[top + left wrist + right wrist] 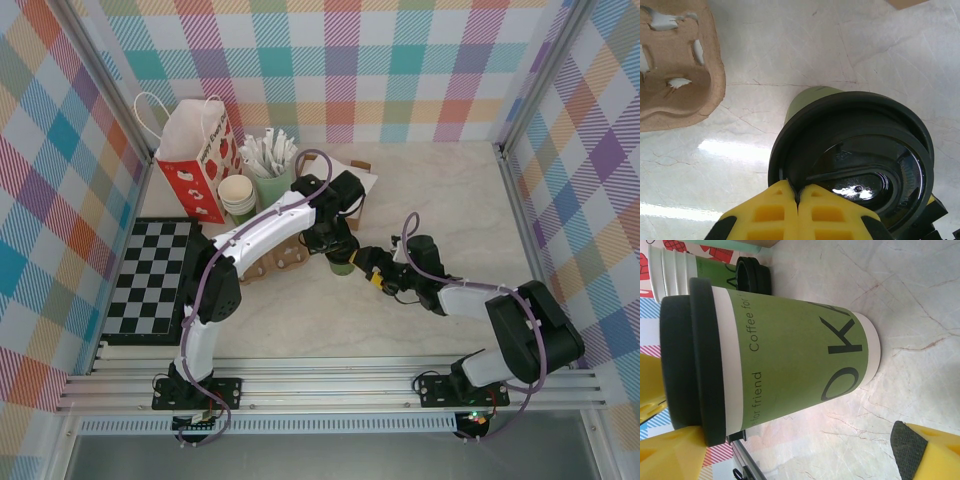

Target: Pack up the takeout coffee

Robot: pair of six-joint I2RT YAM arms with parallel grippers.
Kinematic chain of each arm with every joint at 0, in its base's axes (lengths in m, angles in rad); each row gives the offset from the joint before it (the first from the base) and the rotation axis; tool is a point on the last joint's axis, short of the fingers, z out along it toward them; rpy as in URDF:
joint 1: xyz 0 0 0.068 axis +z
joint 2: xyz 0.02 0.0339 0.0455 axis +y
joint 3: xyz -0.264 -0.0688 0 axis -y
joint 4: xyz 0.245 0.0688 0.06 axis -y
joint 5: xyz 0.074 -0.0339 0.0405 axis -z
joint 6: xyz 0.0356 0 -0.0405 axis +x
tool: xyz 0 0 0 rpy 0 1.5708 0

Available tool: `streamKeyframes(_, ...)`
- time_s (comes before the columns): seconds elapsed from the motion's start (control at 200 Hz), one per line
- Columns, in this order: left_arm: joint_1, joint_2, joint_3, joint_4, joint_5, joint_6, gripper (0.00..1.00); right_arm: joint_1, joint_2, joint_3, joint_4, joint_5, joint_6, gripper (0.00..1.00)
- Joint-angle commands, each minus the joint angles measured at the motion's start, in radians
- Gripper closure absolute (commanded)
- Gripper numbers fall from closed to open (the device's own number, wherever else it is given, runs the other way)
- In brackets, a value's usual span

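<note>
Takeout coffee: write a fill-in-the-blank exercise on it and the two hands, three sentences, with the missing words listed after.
1. The takeout coffee is capped with a ___ lid.
2. The left hand is ___, its fingers pressed together at the lid's rim.
3. The right hand is ___, with the cup in front of its fingers.

Missing words: black; shut; open.

We see a pale marble table (450,200): checkered mat (150,280) at left, paper bag (195,165) and stacked cups (238,195) upper left, cardboard carrier (285,262) and lidded coffee cup (343,266) at centre.
</note>
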Motion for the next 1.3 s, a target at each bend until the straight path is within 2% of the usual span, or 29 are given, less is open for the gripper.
streamKeyframes(0.0,-0.022,0.074,-0.072,-0.051,0.002,0.009,1.00,0.008,0.051,-0.040,-0.191,0.060,0.004,0.05)
streamKeyframes(0.12,-0.022,0.077,-0.098,-0.030,-0.008,0.030,1.00,0.005,0.033,-0.036,-0.230,0.048,0.002,0.04)
streamKeyframes(0.245,-0.019,0.066,-0.001,-0.049,-0.010,0.240,1.00,-0.034,-0.070,0.029,-0.257,-0.082,0.004,0.02)
streamKeyframes(0.34,-0.019,0.021,0.047,-0.037,-0.032,0.394,1.00,-0.081,-0.156,0.144,-0.472,-0.104,-0.105,0.00)
streamKeyframes(0.41,-0.020,-0.007,0.072,-0.041,-0.046,0.507,1.00,-0.143,-0.178,0.189,-0.555,-0.156,-0.160,0.00)
streamKeyframes(0.485,-0.017,-0.015,0.109,-0.071,-0.016,0.621,1.00,-0.215,-0.156,0.216,-0.594,-0.263,-0.197,0.00)
streamKeyframes(0.595,-0.024,-0.017,0.142,-0.107,0.119,0.808,1.00,-0.269,-0.062,0.312,-0.719,-0.423,-0.319,0.01)
streamKeyframes(0.68,-0.025,-0.039,0.103,-0.084,0.184,0.928,1.00,-0.273,-0.004,0.384,-0.811,-0.466,-0.398,0.03)
streamKeyframes(0.78,-0.025,-0.036,0.101,-0.103,0.196,1.046,1.00,-0.273,0.042,0.439,-0.857,-0.464,-0.439,0.05)
streamKeyframes(0.95,-0.030,-0.039,0.078,-0.062,0.143,1.128,1.00,-0.271,0.142,0.478,-0.897,-0.502,-0.474,0.14)
streamKeyframes(1.225,-0.046,-0.053,-0.019,0.006,0.108,1.198,1.00,-0.270,0.183,0.467,-0.882,-0.560,-0.496,0.15)
streamKeyframes(1.295,-0.045,-0.054,-0.032,0.016,0.113,1.204,1.00,-0.270,0.199,0.465,-0.883,-0.559,-0.496,0.20)
